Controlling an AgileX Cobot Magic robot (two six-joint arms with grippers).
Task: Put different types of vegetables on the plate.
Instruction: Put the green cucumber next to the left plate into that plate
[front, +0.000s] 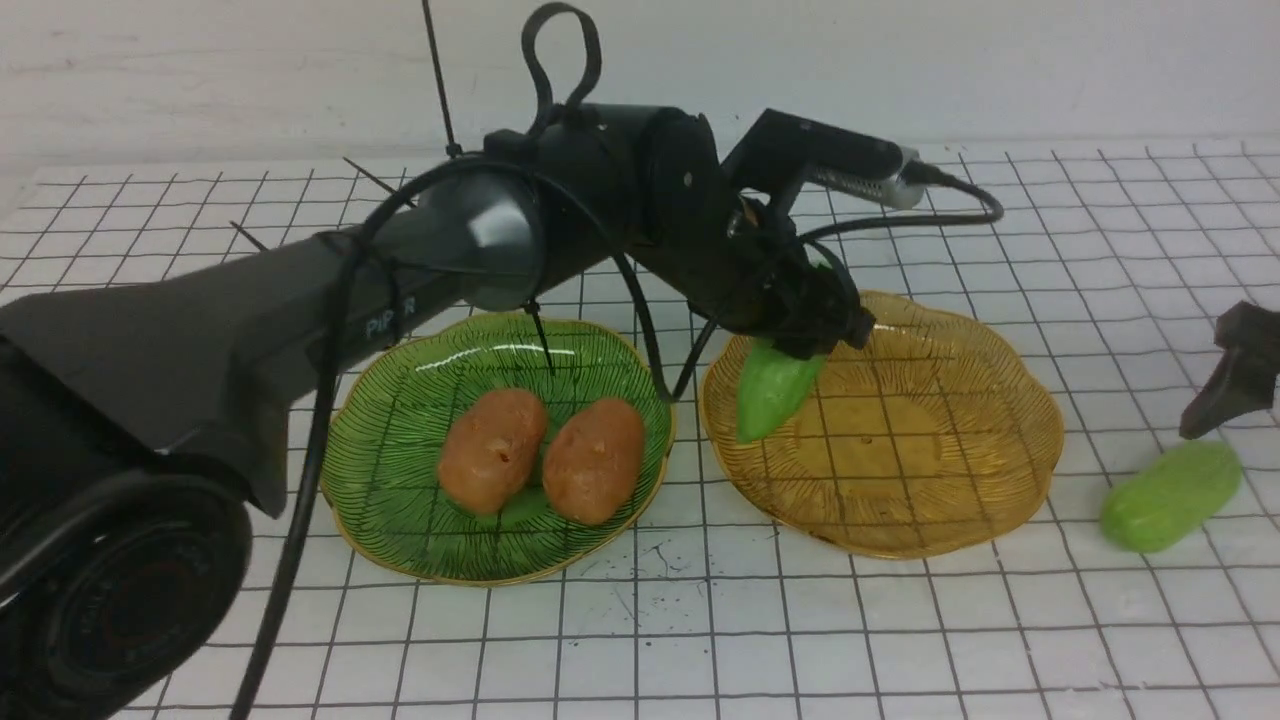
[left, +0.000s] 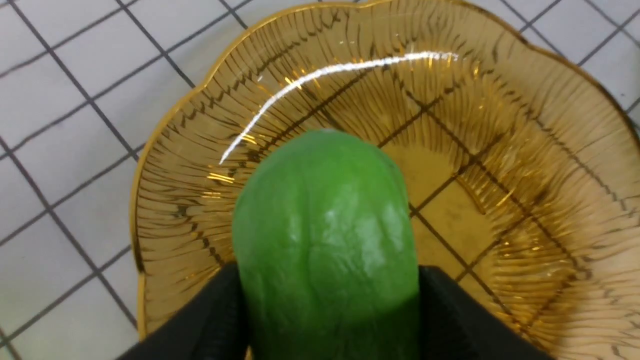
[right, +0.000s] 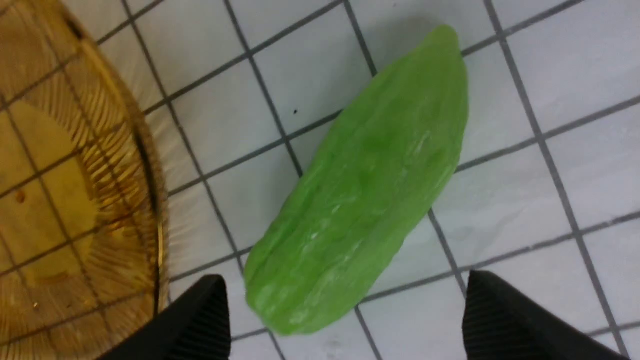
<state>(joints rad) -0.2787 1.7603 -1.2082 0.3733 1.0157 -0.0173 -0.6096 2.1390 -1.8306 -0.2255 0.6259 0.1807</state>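
Note:
Two orange-brown potatoes (front: 492, 450) (front: 594, 460) lie side by side on the green glass plate (front: 400, 400). My left gripper (front: 812, 335) is shut on a light-green cucumber (front: 770, 388), held tip-down above the left part of the amber glass plate (front: 960, 420). In the left wrist view the cucumber (left: 325, 240) sits between the black fingers (left: 450, 310) over the amber plate (left: 525, 125). A second cucumber (front: 1170, 496) lies on the table right of the amber plate. My right gripper (front: 1235, 375) hangs open just above it; in the right wrist view it (right: 345, 300) straddles that cucumber (right: 365, 190).
The table is a white sheet with a black grid (front: 900, 640). A white wall (front: 900, 60) runs along the back. The left arm and its cables (front: 300, 300) cross above the green plate. The amber plate's rim (right: 155, 200) lies close beside the second cucumber.

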